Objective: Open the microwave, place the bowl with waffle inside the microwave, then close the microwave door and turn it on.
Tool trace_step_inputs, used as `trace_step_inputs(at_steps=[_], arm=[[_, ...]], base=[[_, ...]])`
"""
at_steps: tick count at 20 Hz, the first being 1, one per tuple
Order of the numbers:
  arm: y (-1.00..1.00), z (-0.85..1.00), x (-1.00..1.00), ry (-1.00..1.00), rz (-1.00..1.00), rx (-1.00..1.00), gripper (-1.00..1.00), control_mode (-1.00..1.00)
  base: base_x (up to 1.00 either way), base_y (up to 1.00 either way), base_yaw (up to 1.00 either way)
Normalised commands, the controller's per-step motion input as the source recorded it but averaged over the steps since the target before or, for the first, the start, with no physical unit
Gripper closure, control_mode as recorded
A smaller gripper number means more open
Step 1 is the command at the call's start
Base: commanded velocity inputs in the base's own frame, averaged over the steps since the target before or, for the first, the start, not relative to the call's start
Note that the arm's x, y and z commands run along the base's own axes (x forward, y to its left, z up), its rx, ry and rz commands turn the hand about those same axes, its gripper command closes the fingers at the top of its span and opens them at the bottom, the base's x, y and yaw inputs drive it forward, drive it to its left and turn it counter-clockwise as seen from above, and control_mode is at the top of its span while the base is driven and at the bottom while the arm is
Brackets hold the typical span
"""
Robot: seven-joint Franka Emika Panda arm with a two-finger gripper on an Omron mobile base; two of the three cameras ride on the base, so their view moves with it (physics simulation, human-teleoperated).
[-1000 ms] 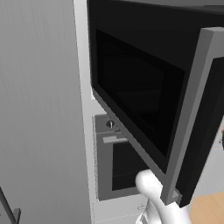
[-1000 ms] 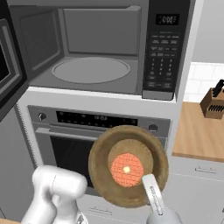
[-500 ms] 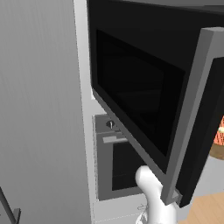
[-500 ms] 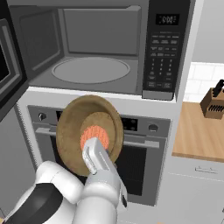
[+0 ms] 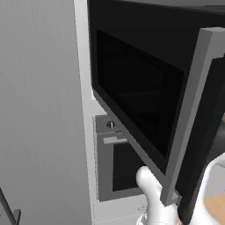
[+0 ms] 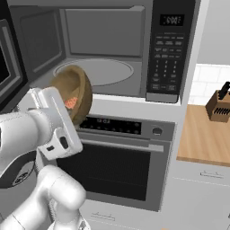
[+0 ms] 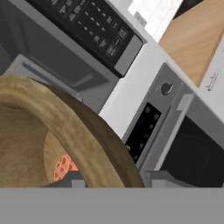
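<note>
Now bowl [image 6: 72, 93] tilted before open microwave [image 6: 103, 49]; oven [image 6: 121, 166] below

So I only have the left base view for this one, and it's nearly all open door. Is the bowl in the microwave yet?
Observer: Not yet. In the right base view the bowl is held up at the front edge of the microwave opening, outside the cavity.
Operator: Is the waffle in it?
Observer: Yes, the orange waffle shows low inside the bowl in the hand view.
Operator: Is the bowl level?
Observer: No, it is tipped steeply, its mouth facing sideways in the right base view.
Operator: Anything on the turntable?
Observer: The round turntable looks bare.
</note>
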Motion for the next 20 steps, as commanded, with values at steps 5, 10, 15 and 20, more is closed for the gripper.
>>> trace_step_inputs(at_steps=[5, 10, 15, 20], arm=[[0.65, 0.69, 0.89, 0.66, -0.1, 0.08, 1.0, -1.0], [-0.06, 0.13, 0.07, 0.14, 0.01, 0.4, 1.0, -1.0], [-0.24, 0.0, -0.04, -0.13, 0.0, 0.34, 1.0, -1.0], [0.06, 0.0, 0.56, -0.07, -0.04, 0.05, 1.0, -1.0]], base=[[0.0, 0.0, 0.0], [0.0, 0.0, 0.0], [0.0, 0.0, 0.0], [0.0, 0.0, 0.0]])
